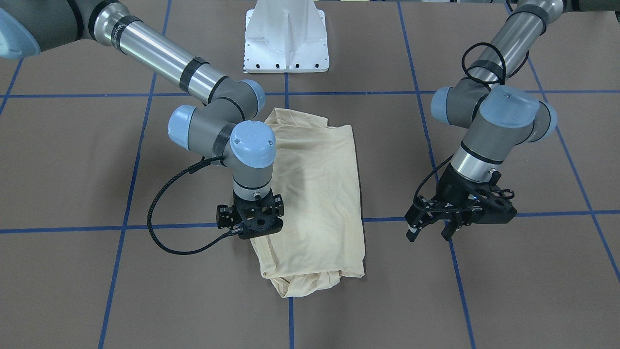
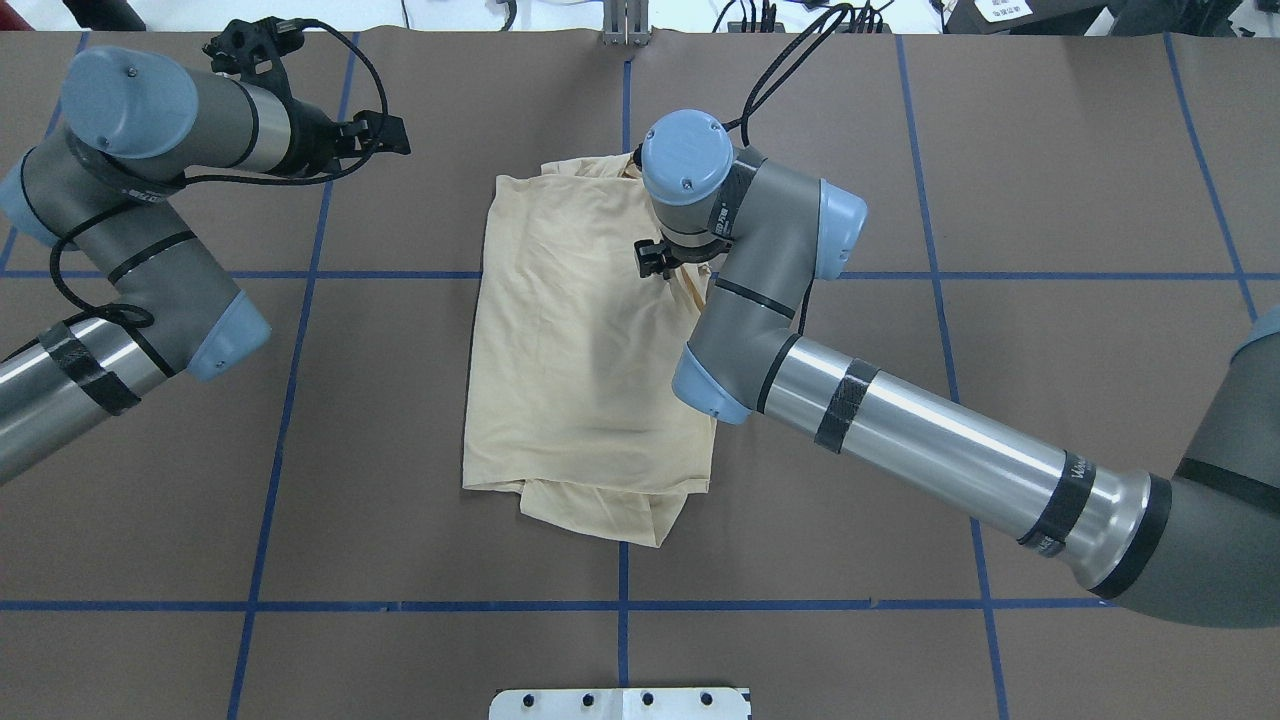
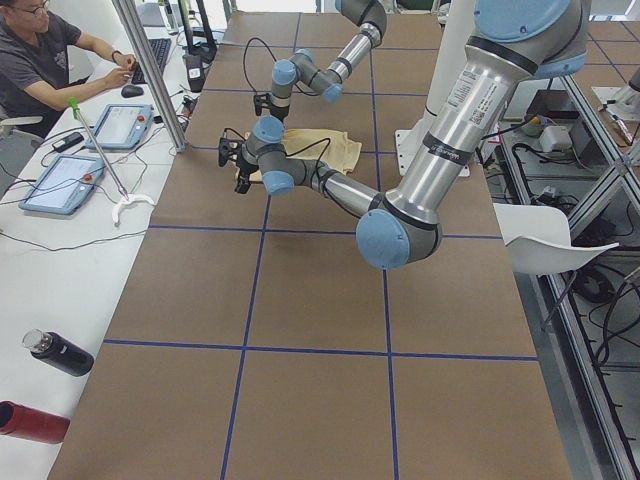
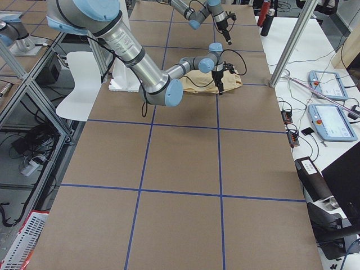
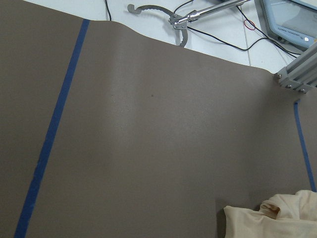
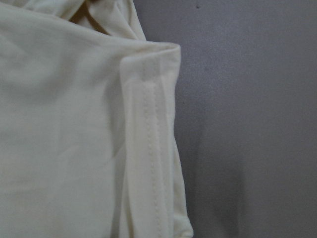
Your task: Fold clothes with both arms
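The brown surface point(image 1: 484, 291), gridded with blue tape lines point(image 1: 145, 227), carried the T-shirt point(image 1: 319, 184) at its middle. The shirt lay gathered into a rough rectangle several layers deep, with loose cloth bunched out at both short ends. The right arm point(image 1: 160, 55) reached over it. The right gripper point(image 1: 254, 220) pointed straight down at the shirt's long edge on that arm's side, toward the end away from the robot's base. Its fingers were spread and not pinching cloth. The left arm point(image 1: 503, 43) held the left gripper point(image 1: 430, 231) well apart from the shirt, fingers spread with nothing between them.

The cloth looked thin, light and limp, and would likely sag, drag and come unfolded if lifted by a single point. The stitched hem point(image 6: 151, 148), doubled and a little firmer, seemed the better place to take hold, at two corners together.
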Available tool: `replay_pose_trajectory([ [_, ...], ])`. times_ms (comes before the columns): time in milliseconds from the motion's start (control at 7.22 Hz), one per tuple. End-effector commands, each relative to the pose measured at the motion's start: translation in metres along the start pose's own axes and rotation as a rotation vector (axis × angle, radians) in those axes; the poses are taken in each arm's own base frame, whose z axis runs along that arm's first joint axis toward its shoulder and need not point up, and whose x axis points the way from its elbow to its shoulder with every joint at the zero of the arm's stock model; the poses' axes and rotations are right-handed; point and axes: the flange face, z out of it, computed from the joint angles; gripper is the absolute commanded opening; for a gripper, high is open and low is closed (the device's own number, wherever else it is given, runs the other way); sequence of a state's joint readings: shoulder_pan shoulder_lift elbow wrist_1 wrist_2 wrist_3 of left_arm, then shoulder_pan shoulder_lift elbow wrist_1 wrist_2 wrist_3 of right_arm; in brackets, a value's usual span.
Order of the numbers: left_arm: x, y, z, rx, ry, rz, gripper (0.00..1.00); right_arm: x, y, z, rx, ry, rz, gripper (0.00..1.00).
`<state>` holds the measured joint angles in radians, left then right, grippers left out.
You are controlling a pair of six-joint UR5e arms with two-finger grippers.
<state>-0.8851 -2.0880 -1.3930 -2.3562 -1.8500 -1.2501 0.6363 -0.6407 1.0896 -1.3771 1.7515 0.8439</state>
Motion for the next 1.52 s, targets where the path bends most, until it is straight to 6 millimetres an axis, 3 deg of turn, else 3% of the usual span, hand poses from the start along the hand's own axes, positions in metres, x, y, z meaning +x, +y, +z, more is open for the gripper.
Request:
replay_pose_trajectory([
  [0,0.001,0.0,0.0,0.0,0.001,-0.001,1.0,0.009,-0.002,0.003,-0.006,0.008,0.008,1.0],
  [416,0.002,-0.001,0.0,0.001,0.002,-0.001,1.0,0.04,-0.013,0.001,-0.047,0.0,0.044,1.0],
  [831,0.004,-0.001,-0.001,0.002,0.005,-0.002,1.0,0.097,-0.021,0.008,-0.064,0.018,0.028,1.0],
  [1108,0.006,-0.002,-0.001,0.003,0.008,-0.002,1.0,0.11,-0.032,-0.003,-0.072,-0.009,0.041,1.0],
  [1386,0.007,-0.002,-0.002,0.004,0.012,0.001,1.0,0.109,-0.041,-0.032,-0.059,-0.071,0.045,1.0],
])
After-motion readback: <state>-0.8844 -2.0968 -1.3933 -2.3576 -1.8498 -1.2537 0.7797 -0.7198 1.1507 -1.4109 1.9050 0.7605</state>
